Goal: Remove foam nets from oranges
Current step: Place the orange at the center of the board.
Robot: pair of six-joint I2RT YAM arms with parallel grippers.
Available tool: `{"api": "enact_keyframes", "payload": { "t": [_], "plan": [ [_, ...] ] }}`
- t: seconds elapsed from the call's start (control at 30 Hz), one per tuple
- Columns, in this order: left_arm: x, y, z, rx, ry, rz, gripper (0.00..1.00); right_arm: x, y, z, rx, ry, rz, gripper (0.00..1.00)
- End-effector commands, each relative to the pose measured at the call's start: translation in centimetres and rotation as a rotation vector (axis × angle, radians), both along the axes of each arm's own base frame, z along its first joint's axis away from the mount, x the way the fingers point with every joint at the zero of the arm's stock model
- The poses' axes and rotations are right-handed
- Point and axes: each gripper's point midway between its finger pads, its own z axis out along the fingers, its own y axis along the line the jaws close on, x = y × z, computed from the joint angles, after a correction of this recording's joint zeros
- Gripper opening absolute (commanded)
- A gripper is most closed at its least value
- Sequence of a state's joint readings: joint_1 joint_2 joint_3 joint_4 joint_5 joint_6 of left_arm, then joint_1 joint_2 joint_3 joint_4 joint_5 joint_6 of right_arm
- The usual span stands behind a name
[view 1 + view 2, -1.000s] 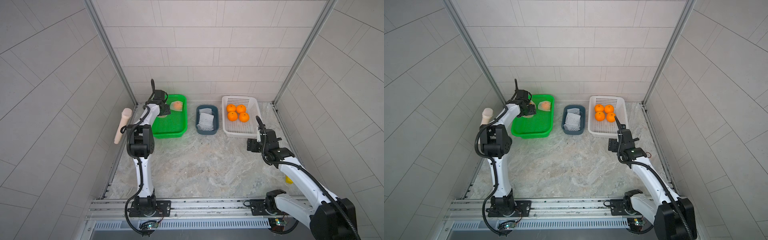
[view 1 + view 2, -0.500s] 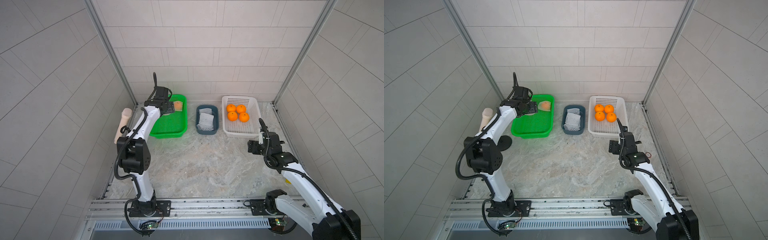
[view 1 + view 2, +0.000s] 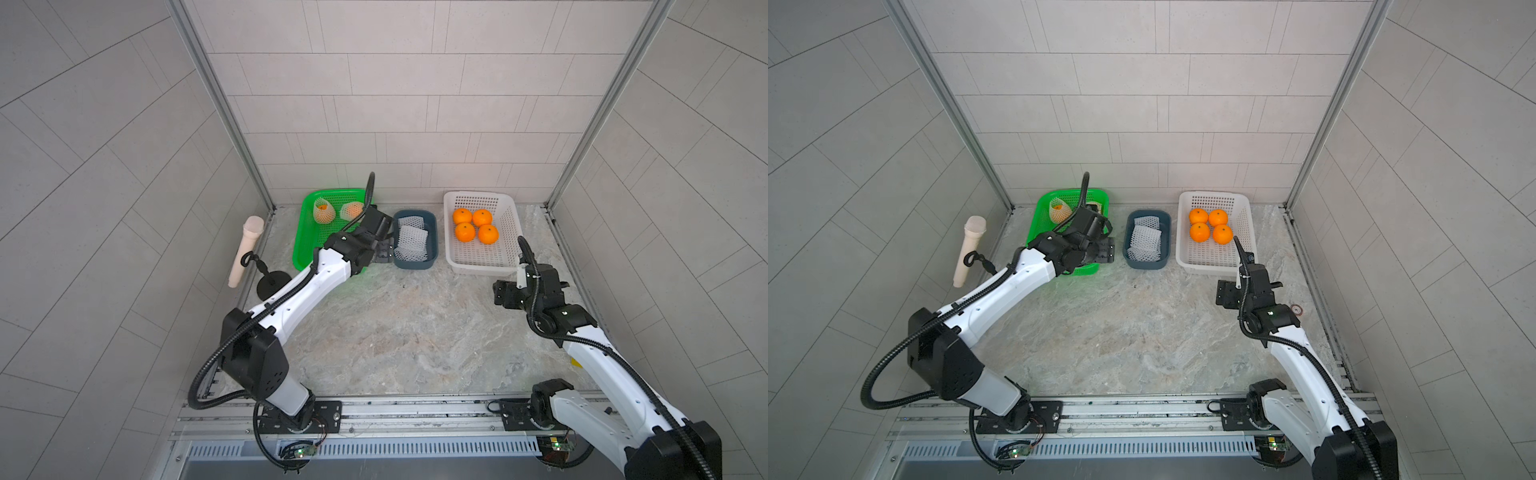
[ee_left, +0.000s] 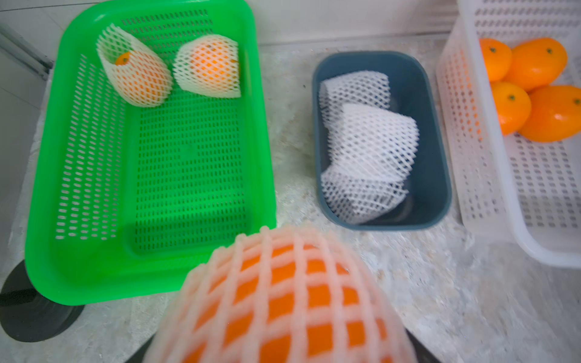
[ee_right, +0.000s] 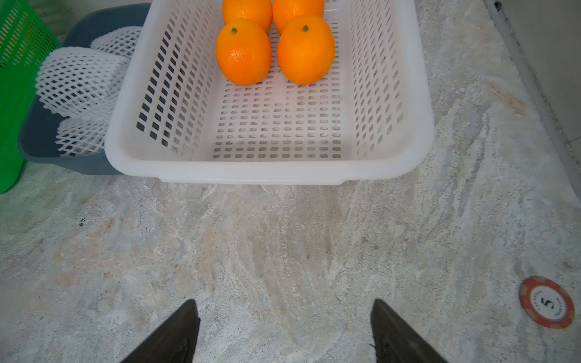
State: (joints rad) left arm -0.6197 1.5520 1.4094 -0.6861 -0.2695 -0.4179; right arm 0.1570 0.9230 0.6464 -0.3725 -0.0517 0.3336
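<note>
A netted orange (image 4: 279, 301) fills the near part of the left wrist view, and my left gripper (image 3: 385, 250) is shut on it between the green basket (image 3: 300, 245) and the blue bin (image 3: 434, 232). Two more netted oranges (image 3: 324, 211) (image 3: 352, 210) lie at the green basket's far end. Empty foam nets (image 3: 411, 243) are piled in the blue bin. Several bare oranges (image 3: 473, 226) sit in the white basket (image 3: 478, 270). My right gripper (image 5: 284, 306) is open and empty over the table, in front of the white basket.
A beige microphone-like object (image 3: 245, 249) on a black stand leans at the left wall. A red poker chip (image 5: 546, 302) lies on the marble table near the right rail. The three containers stand in a row along the back wall.
My left arm has drawn back out of the green basket toward the blue bin, carrying a netted orange. The right arm has pulled back a little from the white basket.
</note>
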Motion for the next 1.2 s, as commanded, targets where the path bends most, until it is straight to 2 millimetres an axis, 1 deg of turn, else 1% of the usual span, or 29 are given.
{"api": "enact_keyframes", "payload": {
  "t": [0.0,0.1,0.13,0.17,0.27,0.33,0.47,0.67,0.8,0.9,1.17],
  "plan": [
    [-2.6,-0.6,-1.4,0.023,0.017,0.043,0.69,-0.8,0.3,-0.5,0.023,0.017,0.002,0.87],
    [-3.9,-2.8,-4.6,-0.009,0.084,-0.003,0.69,-0.7,0.2,-0.1,0.026,0.0,0.002,0.87],
    [-4.2,-3.2,-5.7,-0.001,0.108,-0.015,0.69,-0.8,0.2,0.1,0.027,-0.008,0.002,0.87],
    [-4.2,-3.5,-6.7,0.008,0.124,-0.019,0.69,-1.3,0.1,-1.1,0.025,0.016,0.0,0.87],
    [-4.1,-4.8,-9.0,0.02,0.163,-0.063,0.69,-1.7,-0.1,-1.9,0.025,0.012,-0.012,0.87],
    [-3.9,-6.0,-10.2,0.006,0.18,-0.109,0.69,-1.7,-0.1,-2.4,0.025,0.011,-0.015,0.87],
    [-3.0,-6.9,-11.4,0.022,0.184,-0.132,0.69,-1.5,0.1,-2.1,0.025,0.005,0.004,0.87],
    [-2.0,-9.0,-12.9,0.01,0.199,-0.139,0.69,-0.2,1.9,-1.5,0.062,-0.022,0.091,0.87],
    [-1.8,-10.6,-14.0,0.006,0.21,-0.154,0.69,0.0,2.2,-1.5,0.073,-0.022,0.102,0.87],
    [-1.7,-11.5,-14.5,0.027,0.223,-0.158,0.69,-0.2,2.1,-1.5,0.073,-0.024,0.1,0.87],
    [-1.9,-11.4,-16.9,0.067,0.28,-0.128,0.69,-0.5,2.0,-1.0,0.073,-0.039,0.098,0.87]
  ]
}}
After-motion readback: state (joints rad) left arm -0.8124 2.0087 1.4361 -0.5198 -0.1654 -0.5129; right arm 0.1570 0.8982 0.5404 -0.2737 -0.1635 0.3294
